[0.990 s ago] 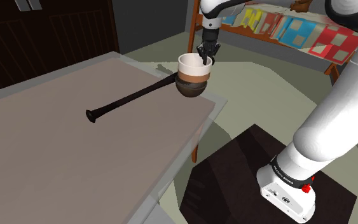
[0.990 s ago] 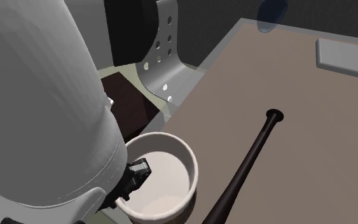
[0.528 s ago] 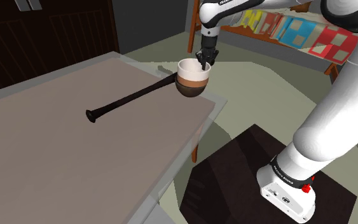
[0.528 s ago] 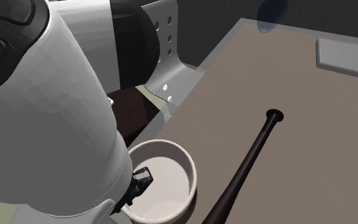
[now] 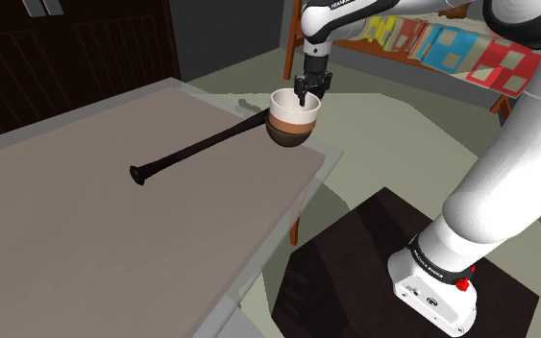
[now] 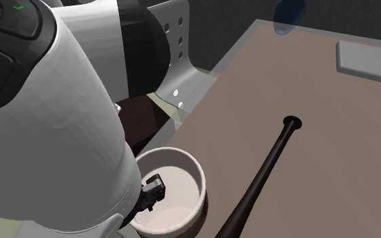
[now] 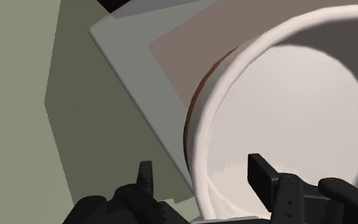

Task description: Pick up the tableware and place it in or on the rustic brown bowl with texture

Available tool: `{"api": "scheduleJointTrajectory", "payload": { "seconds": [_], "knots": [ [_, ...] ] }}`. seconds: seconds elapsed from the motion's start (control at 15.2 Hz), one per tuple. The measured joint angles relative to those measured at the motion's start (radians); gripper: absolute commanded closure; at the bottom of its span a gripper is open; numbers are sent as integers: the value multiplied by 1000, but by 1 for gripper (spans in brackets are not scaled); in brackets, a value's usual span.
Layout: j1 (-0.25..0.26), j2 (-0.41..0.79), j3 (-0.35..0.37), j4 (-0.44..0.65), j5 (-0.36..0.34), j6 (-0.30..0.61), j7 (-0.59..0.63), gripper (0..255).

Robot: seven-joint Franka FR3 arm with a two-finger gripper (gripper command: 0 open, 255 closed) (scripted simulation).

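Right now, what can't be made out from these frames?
- Brown bowl: its inside and how the cup is seated, hidden by the white cup in every view.
- Bat: thick end hidden behind the bowl in the shoulder view, cut off by the bottom edge in the second exterior view.
- End effector: mostly covered by the white arm link in the second exterior view.
- Blue object: cut by the second exterior view's top edge; unidentifiable.

Smooth matt white cup (image 7: 311, 95)
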Motion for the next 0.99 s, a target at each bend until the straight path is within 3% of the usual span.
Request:
{"api": "scheduleJointTrajectory", "payload": {
  "seconds": [0.26,0.59,0.99],
  "knots": [
    [1,1,1,0,0,0,1,0],
    [4,-19,4,90,4,-109,0,0],
    [4,-19,4,104,4,-125,0,0]
  ]
}}
